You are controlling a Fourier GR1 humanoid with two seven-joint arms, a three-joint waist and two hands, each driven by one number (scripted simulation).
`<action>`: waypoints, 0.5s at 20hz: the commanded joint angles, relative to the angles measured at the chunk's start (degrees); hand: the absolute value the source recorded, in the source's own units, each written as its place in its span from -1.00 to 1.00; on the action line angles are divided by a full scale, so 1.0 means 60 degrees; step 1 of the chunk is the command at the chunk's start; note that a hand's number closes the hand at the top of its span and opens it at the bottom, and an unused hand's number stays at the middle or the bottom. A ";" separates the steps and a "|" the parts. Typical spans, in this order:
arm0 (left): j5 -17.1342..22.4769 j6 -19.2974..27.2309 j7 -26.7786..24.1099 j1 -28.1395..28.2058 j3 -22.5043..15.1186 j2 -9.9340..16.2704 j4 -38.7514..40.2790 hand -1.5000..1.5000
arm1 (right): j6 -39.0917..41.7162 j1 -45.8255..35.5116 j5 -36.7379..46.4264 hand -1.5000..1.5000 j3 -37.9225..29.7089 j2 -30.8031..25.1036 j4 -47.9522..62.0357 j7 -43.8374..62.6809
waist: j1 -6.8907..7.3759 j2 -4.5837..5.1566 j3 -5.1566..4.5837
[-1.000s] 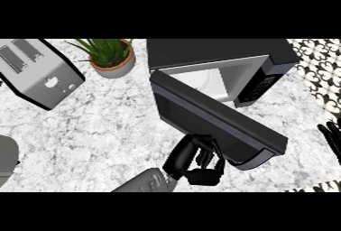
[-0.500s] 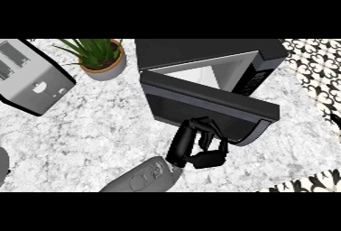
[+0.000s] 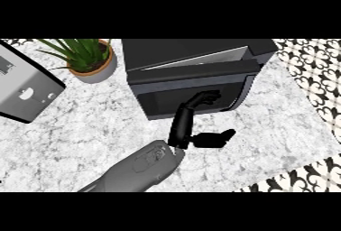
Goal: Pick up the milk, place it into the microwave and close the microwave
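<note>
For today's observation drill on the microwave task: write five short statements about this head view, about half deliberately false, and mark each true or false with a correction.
1. The left hand has its fingers against the microwave door. True.
2. The door is wide open. False: nearly shut.
3. A potted plant stands left of the microwave. True.
4. The milk stands on the counter. False: no milk shows.
5. The right hand is pushing the door. False: it is not in view.

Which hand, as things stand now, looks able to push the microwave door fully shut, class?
Probably the left hand: its fingers already rest against the microwave door, which is nearly shut, and nothing lies between them. The right hand is out of view.
</note>
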 commanded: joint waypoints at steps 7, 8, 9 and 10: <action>0.1314 0.0703 -0.0327 -0.0997 0.0972 0.0002 0.0440 -1.00 | -0.0579 -0.0889 0.1121 1.00 -0.0778 -0.0853 -0.0027 -0.0340 | -0.0208 0.0271 0.0011; 0.1438 0.0773 -0.0406 -0.0987 0.1087 0.0002 0.0438 -1.00 | -0.0695 -0.0898 0.1195 1.00 -0.0769 -0.0810 -0.0003 -0.0294 | -0.0138 0.0268 0.0009; 0.1499 0.0772 -0.0472 -0.0856 0.0949 0.0002 0.0430 -1.00 | -0.0654 -0.1011 0.1144 1.00 -0.0864 -0.0880 0.0075 -0.0359 | -0.0215 0.0329 0.0015; 0.1544 0.0769 -0.0525 -0.0998 0.0995 0.0002 0.0458 -1.00 | -0.0700 -0.1089 0.1275 1.00 -0.0774 -0.0892 0.0025 -0.0349 | -0.0103 0.0329 0.0016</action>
